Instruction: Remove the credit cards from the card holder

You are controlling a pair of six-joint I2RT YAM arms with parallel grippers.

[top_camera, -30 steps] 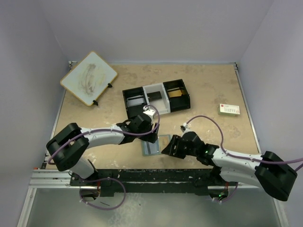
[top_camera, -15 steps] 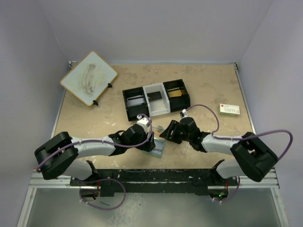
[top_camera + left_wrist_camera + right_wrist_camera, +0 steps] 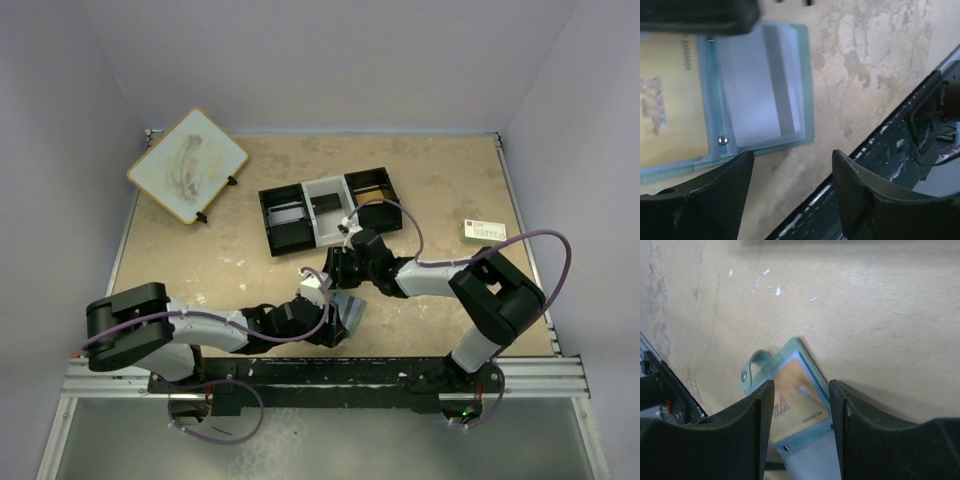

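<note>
The card holder [image 3: 807, 90] lies open and flat on the table, a small grey-green wallet [image 3: 349, 311] near the front edge. Its left pocket holds an orange-gold credit card [image 3: 670, 100]. A pale bluish-grey credit card [image 3: 757, 95] sits in the right pocket. My left gripper [image 3: 792, 162] is open just beside the holder's near edge, over bare table. My right gripper [image 3: 801, 387] is open above the holder's far end, where the orange-gold card [image 3: 795, 400] and the clasp tab [image 3: 752, 367] show between its fingers. Whether it touches the holder I cannot tell.
A black-and-white three-compartment tray [image 3: 330, 188] stands behind the grippers. A white box with red and green print [image 3: 484, 232] lies at the right. A framed white board [image 3: 187, 165] leans at the back left. The black front rail [image 3: 920, 115] runs close beside the holder.
My right gripper has swung from the holder's right side to its far end. My left gripper has slid toward the near edge, beside the holder. The holder has shifted slightly right.
</note>
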